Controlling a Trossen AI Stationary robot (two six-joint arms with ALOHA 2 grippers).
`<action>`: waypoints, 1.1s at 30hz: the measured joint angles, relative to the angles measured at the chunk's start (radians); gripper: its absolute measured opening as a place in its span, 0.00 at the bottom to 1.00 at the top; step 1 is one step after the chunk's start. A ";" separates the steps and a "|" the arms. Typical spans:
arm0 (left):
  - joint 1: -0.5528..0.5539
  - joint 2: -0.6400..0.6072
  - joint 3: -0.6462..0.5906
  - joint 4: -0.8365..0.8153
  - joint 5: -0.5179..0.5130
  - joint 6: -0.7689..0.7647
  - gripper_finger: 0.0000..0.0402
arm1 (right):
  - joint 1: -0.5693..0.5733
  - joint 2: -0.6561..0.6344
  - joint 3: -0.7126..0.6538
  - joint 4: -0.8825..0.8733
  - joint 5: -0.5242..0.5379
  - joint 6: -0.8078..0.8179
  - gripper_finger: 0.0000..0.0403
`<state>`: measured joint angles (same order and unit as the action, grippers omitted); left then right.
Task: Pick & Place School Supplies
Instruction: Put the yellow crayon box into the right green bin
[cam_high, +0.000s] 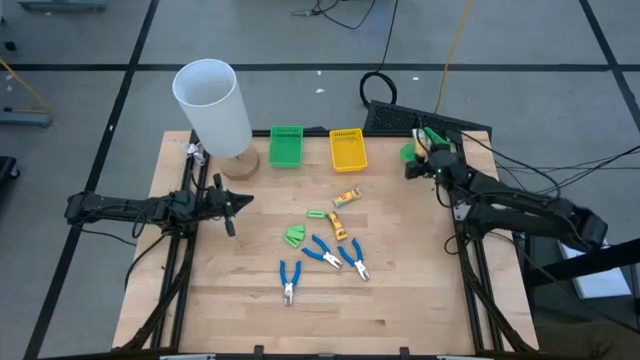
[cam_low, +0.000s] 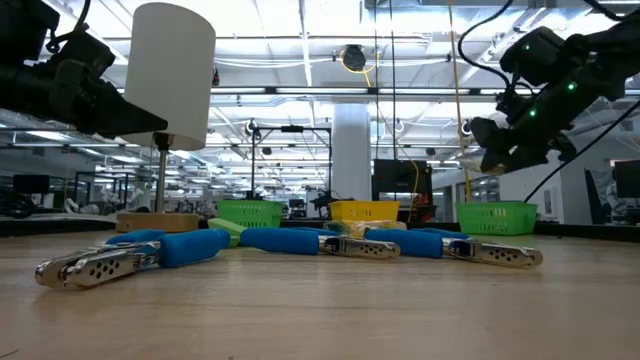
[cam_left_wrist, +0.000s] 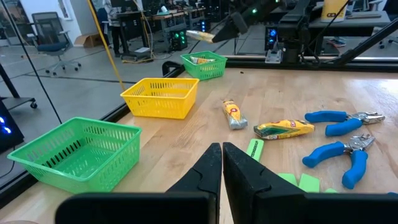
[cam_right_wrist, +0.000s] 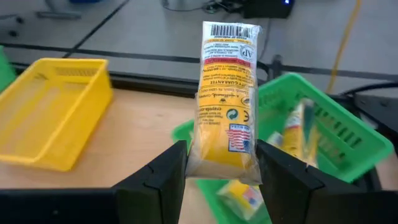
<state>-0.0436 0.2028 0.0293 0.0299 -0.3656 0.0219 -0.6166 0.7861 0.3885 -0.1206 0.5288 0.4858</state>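
Right end effector (cam_right_wrist: 221, 171) clamped on a yellow crayon packet (cam_right_wrist: 225, 99), held upright above the far-right green bin (cam_right_wrist: 323, 134), probably so that a release drops it beside the packets already inside. Left end effector (cam_left_wrist: 221, 163) with fingers together, waiting well above the worktop (cam_high: 240, 290) at its left side. Left on the worktop centre: two more yellow packets (cam_high: 347, 197), light-green pieces (cam_high: 294, 235) and three blue-handled pliers (cam_high: 323, 251), near each other.
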 joint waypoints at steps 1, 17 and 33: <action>0.000 0.000 0.000 0.000 0.000 0.000 0.05 | -0.011 0.000 -0.009 0.003 0.000 0.000 0.41; 0.000 0.000 0.000 0.000 0.000 0.000 0.05 | -0.052 0.000 -0.210 0.230 -0.010 0.027 0.41; 0.000 0.000 0.000 0.000 0.000 0.000 0.05 | -0.052 0.000 -0.211 0.281 -0.006 -0.001 0.42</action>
<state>-0.0435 0.2028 0.0294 0.0299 -0.3655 0.0217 -0.6682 0.7864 0.1776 0.1608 0.5224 0.4850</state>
